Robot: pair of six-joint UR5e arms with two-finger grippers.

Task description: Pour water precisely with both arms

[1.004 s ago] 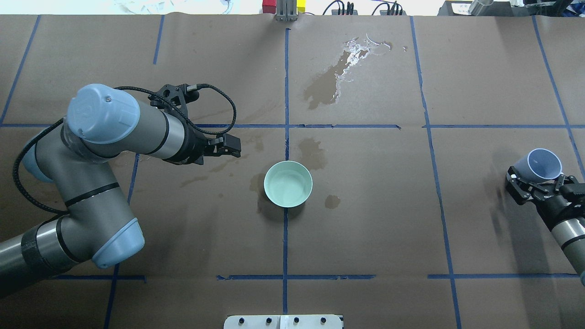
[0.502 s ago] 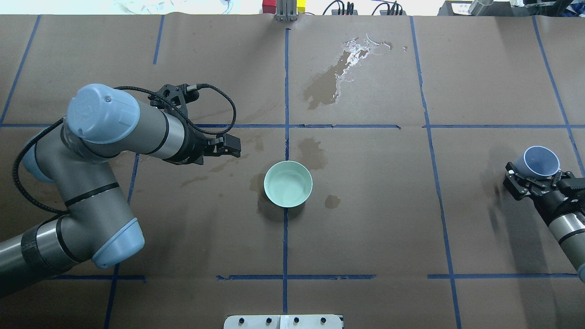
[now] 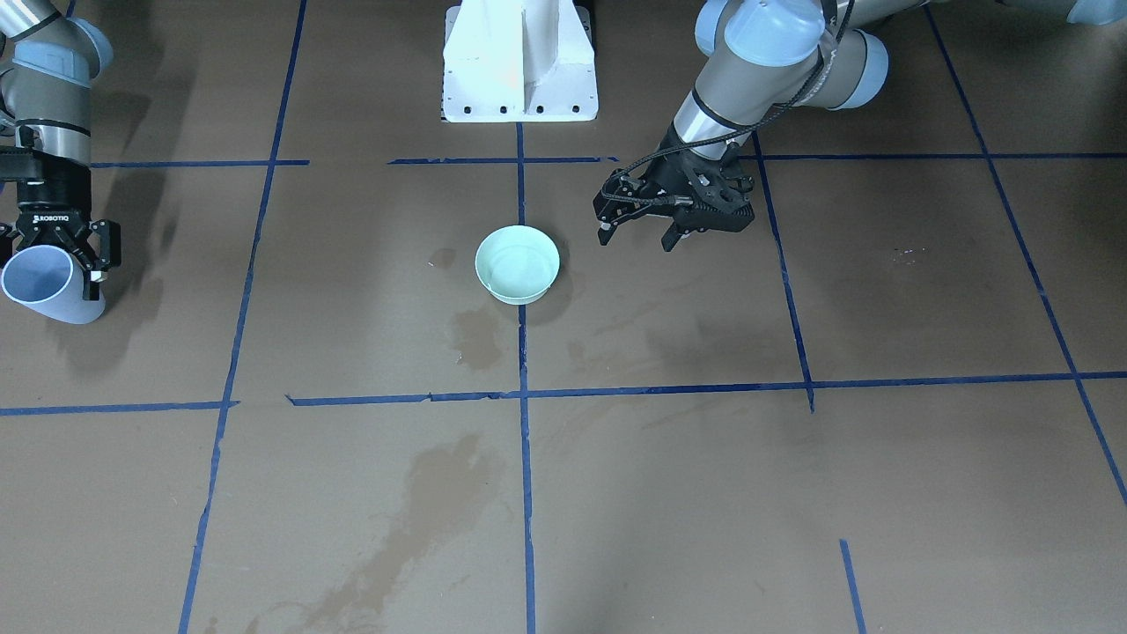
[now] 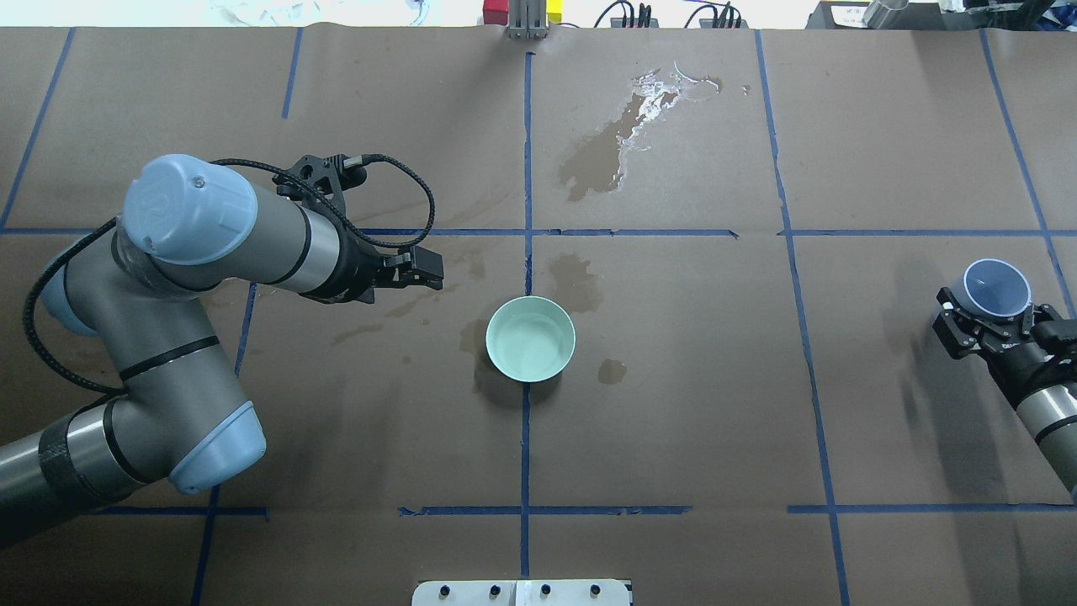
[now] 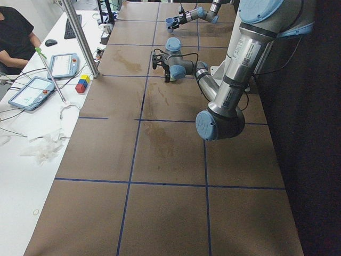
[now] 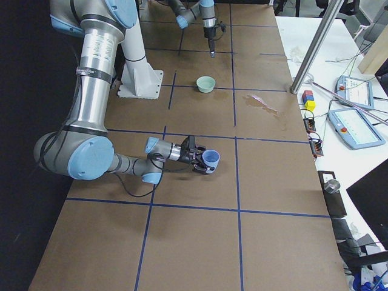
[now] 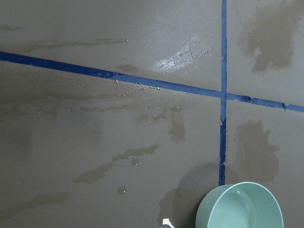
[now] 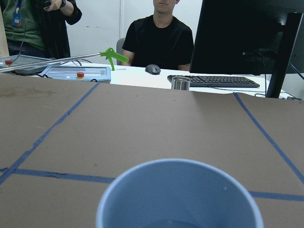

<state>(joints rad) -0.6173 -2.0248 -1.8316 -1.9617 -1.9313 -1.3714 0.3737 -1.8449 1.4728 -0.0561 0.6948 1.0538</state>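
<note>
The right tool (image 4: 991, 316) is closing on a pale blue cup (image 3: 84, 308), one finger on each side of its wall, as it stands on the tabletop (image 4: 673, 421) near the right edge, upright with its mouth up. Whether the cup holds any liquid I cannot tell. Well apart from it, the left tool (image 3: 636, 238) hangs empty, fingers spread, just left of a mint-green bowl (image 4: 488, 338) and a little farther out, touching nothing. The bowl stands upright at the middle of the tabletop, on a blue tape line (image 4: 525, 438). The water (image 3: 518, 264) lies in the bowl as a shallow, faintly rippled sheen. Dark wet patches (image 4: 576, 282) mark the brown paper around the bowl, and a larger spill stain (image 4: 602, 156) lies at the far side.
</note>
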